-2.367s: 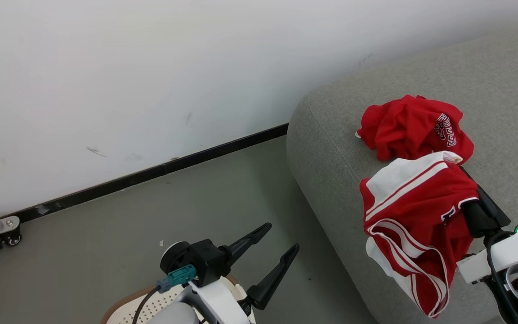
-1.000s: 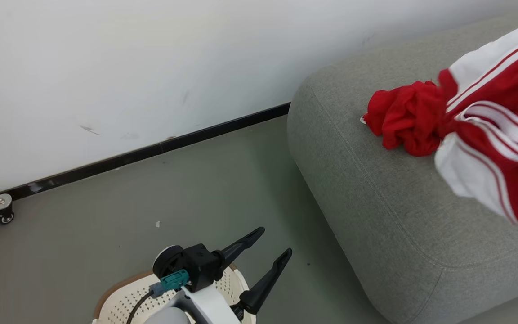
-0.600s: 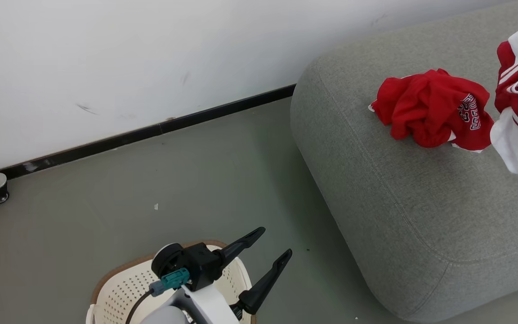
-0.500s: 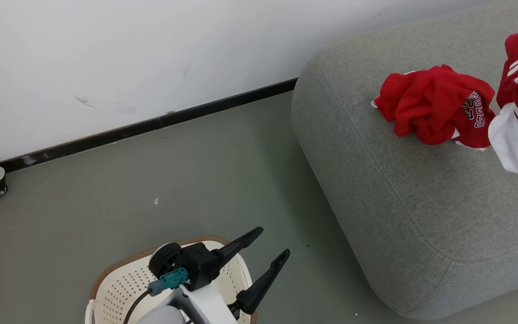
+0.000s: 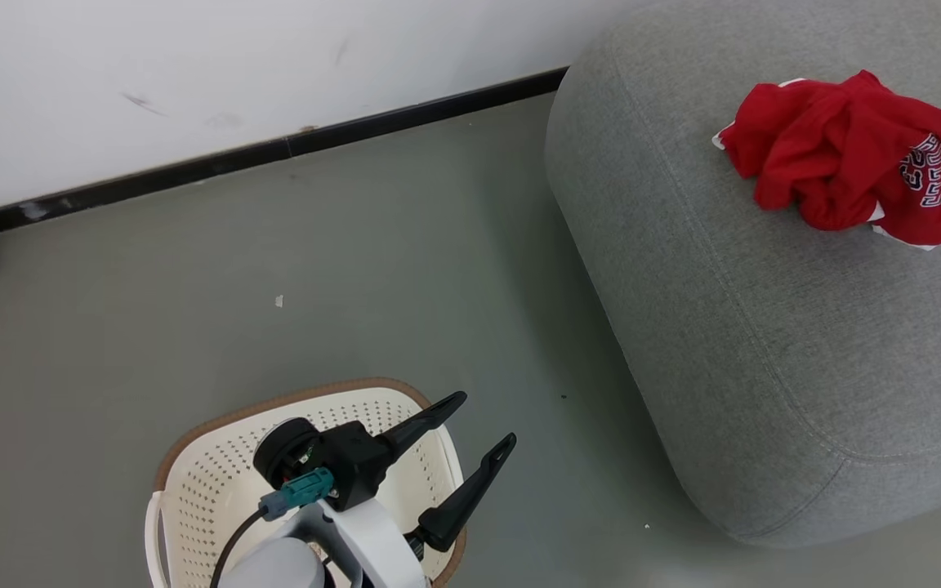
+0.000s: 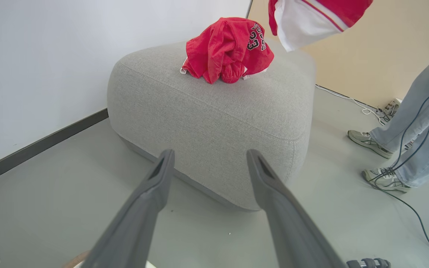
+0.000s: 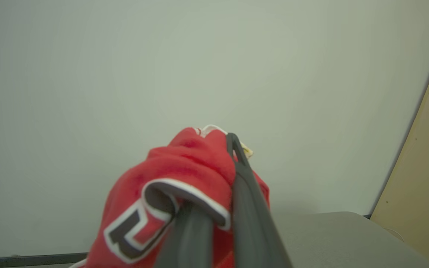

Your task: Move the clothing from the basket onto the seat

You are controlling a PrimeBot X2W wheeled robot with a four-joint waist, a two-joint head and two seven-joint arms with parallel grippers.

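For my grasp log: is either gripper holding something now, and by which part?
The right gripper is shut on the striped garment, pinching a bunched red fold beside a white-edged dark letter. The left gripper is open and empty.

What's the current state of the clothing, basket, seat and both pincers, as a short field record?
left pincer: open, holding nothing, above the basket
right pincer: shut on the striped garment, which hangs in the air
lettered garment: crumpled on the seat
basket: on the floor, inside partly hidden
person: legs and shoes beside the seat
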